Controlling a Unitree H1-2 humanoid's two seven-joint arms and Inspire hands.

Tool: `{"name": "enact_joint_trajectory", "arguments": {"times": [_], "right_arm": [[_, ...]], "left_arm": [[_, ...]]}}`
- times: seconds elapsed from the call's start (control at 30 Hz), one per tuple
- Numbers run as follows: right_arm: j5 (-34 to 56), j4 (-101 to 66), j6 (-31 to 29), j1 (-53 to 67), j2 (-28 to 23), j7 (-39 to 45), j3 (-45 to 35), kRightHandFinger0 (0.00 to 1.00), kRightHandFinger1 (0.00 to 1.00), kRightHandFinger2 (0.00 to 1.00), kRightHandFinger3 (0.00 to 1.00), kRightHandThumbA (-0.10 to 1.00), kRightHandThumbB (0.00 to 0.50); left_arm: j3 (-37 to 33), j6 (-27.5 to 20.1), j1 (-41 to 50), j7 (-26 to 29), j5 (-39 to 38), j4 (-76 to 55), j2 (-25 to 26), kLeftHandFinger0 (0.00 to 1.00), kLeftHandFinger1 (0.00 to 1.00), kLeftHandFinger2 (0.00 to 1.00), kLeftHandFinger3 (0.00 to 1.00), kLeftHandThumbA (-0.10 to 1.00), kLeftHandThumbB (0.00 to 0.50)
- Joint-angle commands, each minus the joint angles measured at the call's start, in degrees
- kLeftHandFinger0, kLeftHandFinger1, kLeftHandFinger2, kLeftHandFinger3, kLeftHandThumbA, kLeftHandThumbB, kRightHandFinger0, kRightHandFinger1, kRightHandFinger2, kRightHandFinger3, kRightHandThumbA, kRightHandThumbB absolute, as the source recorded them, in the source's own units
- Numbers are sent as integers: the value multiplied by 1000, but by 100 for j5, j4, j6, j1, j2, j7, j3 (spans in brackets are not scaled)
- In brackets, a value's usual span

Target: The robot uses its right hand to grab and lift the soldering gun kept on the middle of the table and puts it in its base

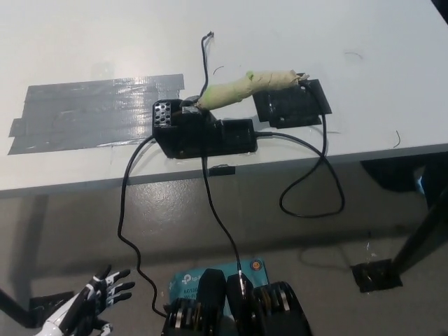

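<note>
Bright, even light falls on the white table, whose top is close to washed out, with little surface detail. The grey tape patch left of the black base catches a soft sheen along its wrinkles. Shadows around the base are short and faint, so the light seems diffuse and from above. Below the table edge the floor is much dimmer and greyer. The picture is fairly sharp around the base, slightly softer and grainier toward the lower corners. No motion blur shows.
</note>
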Motion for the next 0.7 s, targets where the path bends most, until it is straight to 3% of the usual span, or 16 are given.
{"name": "enact_joint_trajectory", "arguments": {"times": [0.0, 0.2, 0.23, 0.3, 0.33, 0.4, 0.43, 0.5, 0.67], "right_arm": [[1908, 4, 517, -253, -17, 177, -560, 1000, 1000, 1000, 1000, 588, 317], [2034, 68, 798, -402, -52, 292, -531, 924, 1000, 1000, 1000, 568, 331], [2022, 55, 835, -392, -73, 315, -491, 917, 1000, 1000, 1000, 569, 345], [1984, 4, 984, -344, -136, 385, -378, 915, 1000, 1000, 1000, 539, 327], [1987, 18, 1171, -343, -221, 496, -304, 822, 1000, 1000, 1000, 537, 343], [1903, -48, 1268, -305, -302, 492, -199, 775, 1000, 1000, 1000, 545, 347], [1846, -44, 1331, -296, -366, 497, -132, 693, 985, 1000, 1000, 535, 342], [1847, -52, 1511, -288, -465, 523, -40, 673, 1000, 1000, 1000, 533, 343], [1962, -59, 1571, -267, -557, 520, 41, 649, 1000, 1000, 1000, 559, 345]], "left_arm": [[321, 282, -27, 421, 100, -126, 101, 971, 1000, 1000, 1000, 1000, 132], [474, 533, -65, 546, 119, -88, 41, 941, 1000, 1000, 1000, 1000, 84], [472, 512, -62, 533, 126, -83, 49, 940, 1000, 1000, 1000, 1000, 102], [489, 455, -33, 537, 156, -36, 31, 884, 1000, 1000, 1000, 1000, 94], [472, 414, -24, 525, 193, -33, 42, 883, 1000, 1000, 1000, 1000, 98], [481, 440, 11, 545, 221, -53, 37, 896, 1000, 1000, 1000, 1000, 88], [482, 478, 5, 546, 224, -61, 36, 903, 1000, 1000, 1000, 1000, 88], [509, 520, 20, 572, 207, -63, 15, 909, 1000, 1000, 1000, 1000, 77], [509, 504, 31, 557, 199, -72, 30, 888, 1000, 1000, 1000, 1000, 108]]}}
